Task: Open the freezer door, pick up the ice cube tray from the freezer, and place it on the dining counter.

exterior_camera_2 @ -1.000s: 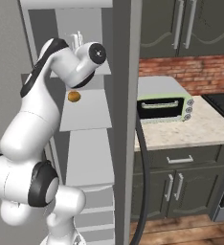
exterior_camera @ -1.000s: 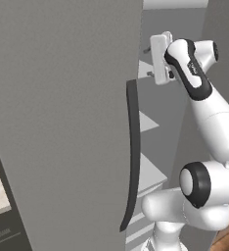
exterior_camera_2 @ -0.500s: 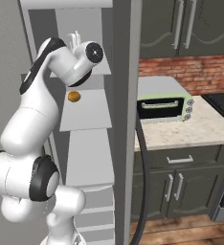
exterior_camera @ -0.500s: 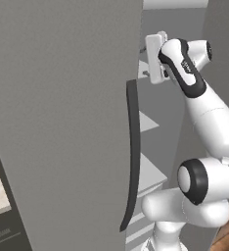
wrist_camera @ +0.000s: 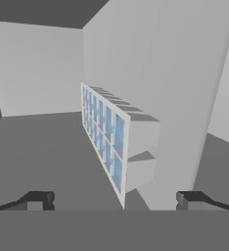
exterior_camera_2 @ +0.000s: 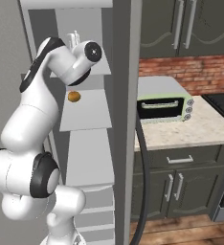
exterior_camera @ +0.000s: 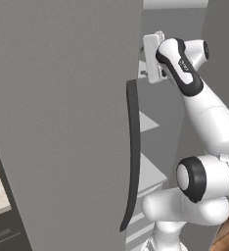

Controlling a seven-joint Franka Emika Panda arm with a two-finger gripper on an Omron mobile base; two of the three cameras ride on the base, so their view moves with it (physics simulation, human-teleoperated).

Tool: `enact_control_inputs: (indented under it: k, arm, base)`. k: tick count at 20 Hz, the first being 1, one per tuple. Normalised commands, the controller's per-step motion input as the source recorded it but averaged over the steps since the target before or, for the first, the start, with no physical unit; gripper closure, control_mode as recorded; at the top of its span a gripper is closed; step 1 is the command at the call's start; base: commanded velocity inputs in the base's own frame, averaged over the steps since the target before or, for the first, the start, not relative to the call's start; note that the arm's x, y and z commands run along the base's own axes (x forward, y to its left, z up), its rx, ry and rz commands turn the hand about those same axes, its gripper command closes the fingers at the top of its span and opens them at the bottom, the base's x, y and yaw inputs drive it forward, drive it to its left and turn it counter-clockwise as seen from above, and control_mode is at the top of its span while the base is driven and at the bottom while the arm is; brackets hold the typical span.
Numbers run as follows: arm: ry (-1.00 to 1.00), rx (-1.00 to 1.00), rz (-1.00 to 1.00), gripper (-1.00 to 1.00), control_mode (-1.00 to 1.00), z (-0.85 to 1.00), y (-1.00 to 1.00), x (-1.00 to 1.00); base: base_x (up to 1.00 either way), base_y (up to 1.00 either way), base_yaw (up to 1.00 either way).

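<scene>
Dead ahead between the wide-open, empty jaws (wrist_camera: pixel 114 200), ice cube tray (wrist_camera: pixel 117 138) sits on the freezer shelf (wrist_camera: pixel 48 152); looks light, rigid, slick plastic, so pinch across its narrow width.

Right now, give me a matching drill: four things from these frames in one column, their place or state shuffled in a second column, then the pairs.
Things:
1. pale blue-white gridded ice cube tray
2. two-finger gripper
3. small brown round item
4. mint-green toaster oven

Place or state:
A. on the beige stone counter beside the freezer
B. jaws spread wide, nothing between them
C. on a light grey freezer shelf, below the robot's hand
D. ahead of the open fingertips, on the grey freezer shelf

Pairs: 1-D, 2-B, 3-C, 4-A
</scene>
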Motion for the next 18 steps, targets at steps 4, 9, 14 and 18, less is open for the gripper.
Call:
enact_control_inputs:
  k: [4, 9, 14, 18]
  arm:
    - [0.04, -0.01, 0.0, -1.0, -1.0, 0.0, 0.01, 0.0]
    - [0.03, 0.0, 0.0, -1.0, -1.0, 0.0, 0.0, 0.03]
    - [0.03, 0.0, 0.0, -1.0, -1.0, -0.01, 0.0, 0.03]
    - [0.03, 0.0, 0.0, -1.0, -1.0, -0.04, 0.0, 0.04]
  base:
    - [0.0, 0.0, 0.0]
    - [0.0, 0.0, 0.0]
    - [0.0, 0.0, 0.0]
    - [0.0, 0.0, 0.0]
